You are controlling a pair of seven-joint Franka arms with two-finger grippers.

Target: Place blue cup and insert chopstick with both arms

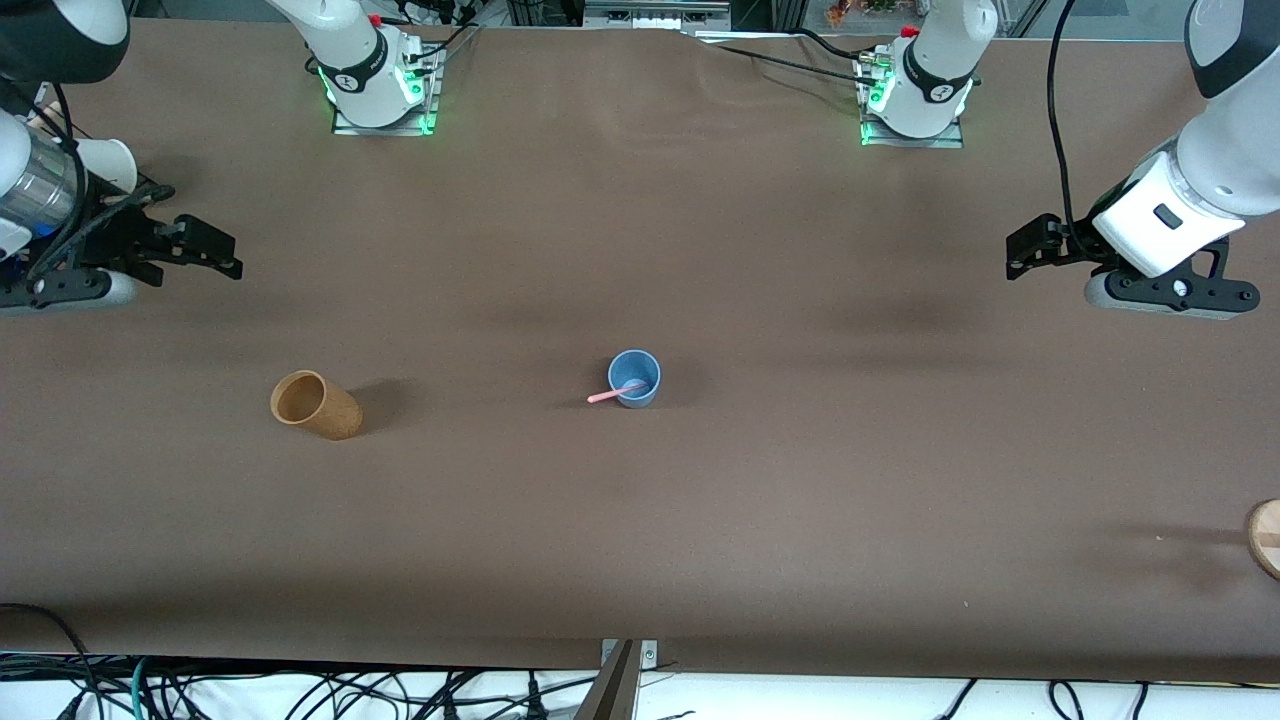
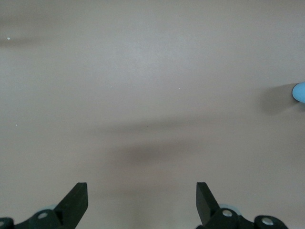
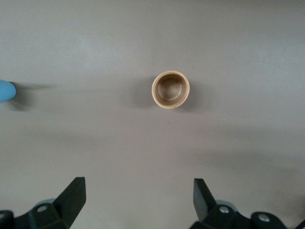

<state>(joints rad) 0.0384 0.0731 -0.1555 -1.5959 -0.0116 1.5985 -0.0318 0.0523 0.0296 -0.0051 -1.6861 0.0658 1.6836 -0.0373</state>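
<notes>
1. While the right end effector point(image 1: 225, 255) hangs over the bench point(image 1: 640, 520) at the right arm's end, fingers spread and holding nothing, its best course looks like staying parked: the insertion appears done, so no fresh reach seems called for.
2. Nearer the front camera than that end effector stands a tan cup point(image 1: 315, 404), upright and well apart from the task's things; any sweep across the bench should pass high over it.
3. At mid-bench the blue cup point(image 1: 635, 378) stands upright with the chopstick point(image 1: 616, 393) resting inside, its free end leaning out over the rim toward the right arm's end. Nothing should brush that stick, which would likely tip out easily.
4. Over the left arm's end hovers the left end effector point(image 1: 1018, 260), fingers spread and empty.
5. Brown matte sheeting covers the bench, flat and bare between objects, with a round wooden piece point(image 1: 1265, 538) at its edge; cables trail along the near side, and both bases glow green.
</notes>
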